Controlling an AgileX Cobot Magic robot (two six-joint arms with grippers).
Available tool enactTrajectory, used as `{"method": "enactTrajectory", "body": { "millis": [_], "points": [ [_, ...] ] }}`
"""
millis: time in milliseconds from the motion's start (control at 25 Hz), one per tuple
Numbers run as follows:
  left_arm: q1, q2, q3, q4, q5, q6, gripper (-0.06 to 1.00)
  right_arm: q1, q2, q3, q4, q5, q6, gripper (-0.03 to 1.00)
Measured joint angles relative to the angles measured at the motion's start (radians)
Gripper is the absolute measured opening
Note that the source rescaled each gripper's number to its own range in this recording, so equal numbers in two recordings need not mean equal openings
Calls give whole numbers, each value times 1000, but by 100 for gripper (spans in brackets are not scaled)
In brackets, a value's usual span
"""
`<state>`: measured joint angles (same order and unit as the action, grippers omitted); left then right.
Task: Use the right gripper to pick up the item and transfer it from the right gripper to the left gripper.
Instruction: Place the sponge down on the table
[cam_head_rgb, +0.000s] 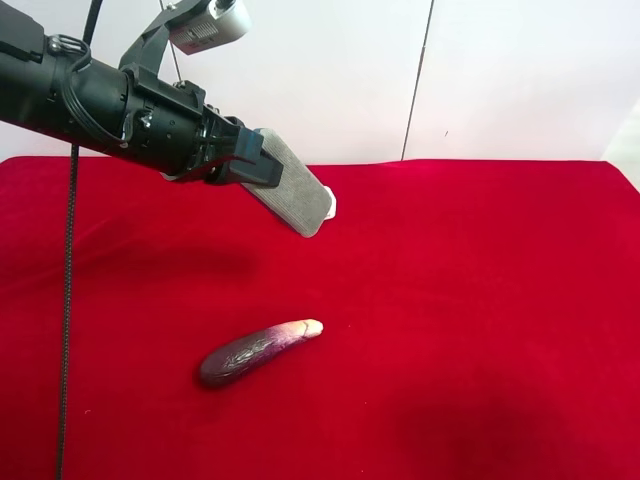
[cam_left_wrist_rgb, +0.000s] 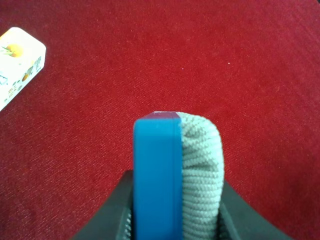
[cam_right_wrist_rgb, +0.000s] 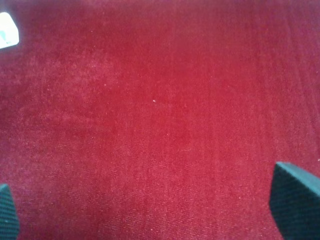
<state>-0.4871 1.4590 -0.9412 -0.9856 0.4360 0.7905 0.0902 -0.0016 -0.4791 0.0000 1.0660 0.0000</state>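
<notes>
The item (cam_head_rgb: 295, 190), a flat grey pad with a blue underside, is held in the air above the red cloth by my left gripper (cam_head_rgb: 255, 160), on the all-black arm at the exterior high view's left. In the left wrist view the pad (cam_left_wrist_rgb: 175, 165) stands on edge between the black jaws of my left gripper (cam_left_wrist_rgb: 175, 205), blue layer on one side and grey knit on the other. My right gripper (cam_right_wrist_rgb: 150, 210) is open and empty over bare red cloth, its fingertips (cam_right_wrist_rgb: 295, 200) far apart. The right arm does not show in the exterior high view.
A dark purple eggplant (cam_head_rgb: 255, 352) lies on the red cloth (cam_head_rgb: 480, 300) toward the front. A small white printed box (cam_left_wrist_rgb: 17, 62) lies on the cloth, partly hidden behind the pad in the exterior view (cam_head_rgb: 333, 207); its corner shows in the right wrist view (cam_right_wrist_rgb: 7, 30).
</notes>
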Motion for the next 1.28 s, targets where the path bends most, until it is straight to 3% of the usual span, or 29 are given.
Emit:
{"method": "enactTrajectory", "body": {
  "millis": [440, 720, 960, 1280],
  "points": [
    [0, 0, 0, 4, -12, -1, 0, 0, 0, 0, 0, 0, 0, 100],
    [45, 0, 0, 133, 30, -140, 0, 0, 0, 0, 0, 0, 0, 100],
    [119, 9, -40, 240, 231, -199, 0, 0, 0, 0, 0, 0, 0, 100],
    [142, 200, -371, 408, 665, -330, 0, 0, 0, 0, 0, 0, 0, 100]
  ]
}}
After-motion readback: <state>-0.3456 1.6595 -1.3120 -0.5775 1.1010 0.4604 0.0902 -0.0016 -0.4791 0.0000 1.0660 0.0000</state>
